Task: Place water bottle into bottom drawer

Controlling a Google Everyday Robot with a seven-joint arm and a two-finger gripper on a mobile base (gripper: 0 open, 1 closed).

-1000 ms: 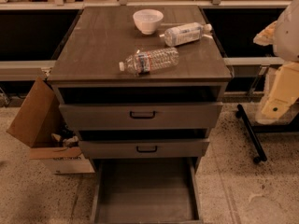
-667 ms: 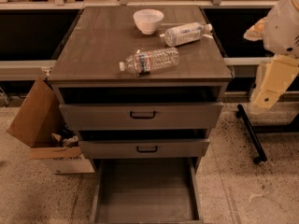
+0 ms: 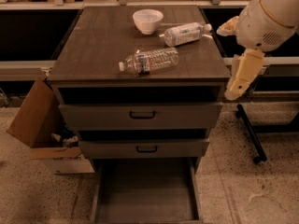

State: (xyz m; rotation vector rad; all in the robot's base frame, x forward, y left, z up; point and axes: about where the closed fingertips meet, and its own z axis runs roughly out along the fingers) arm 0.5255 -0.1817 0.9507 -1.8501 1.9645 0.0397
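Water bottle (image 3: 149, 61): handling and grip point

It lies on its side on the cabinet top (image 3: 93, 55), cap toward 9 o'clock. Judged light, thin-walled, slippery and prone to roll; grasp across the ribbed body beside the label band. The gripper (image 3: 240, 78) hangs at 3 o'clock, off the cabinet edge and apart from the bottle; it is wide open. The bottom drawer (image 3: 145, 190) stands open at 6 o'clock

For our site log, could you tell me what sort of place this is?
Probably a lab or workshop: long benches behind the cabinet, a cardboard box on speckled floor, the tool hanging at its right.
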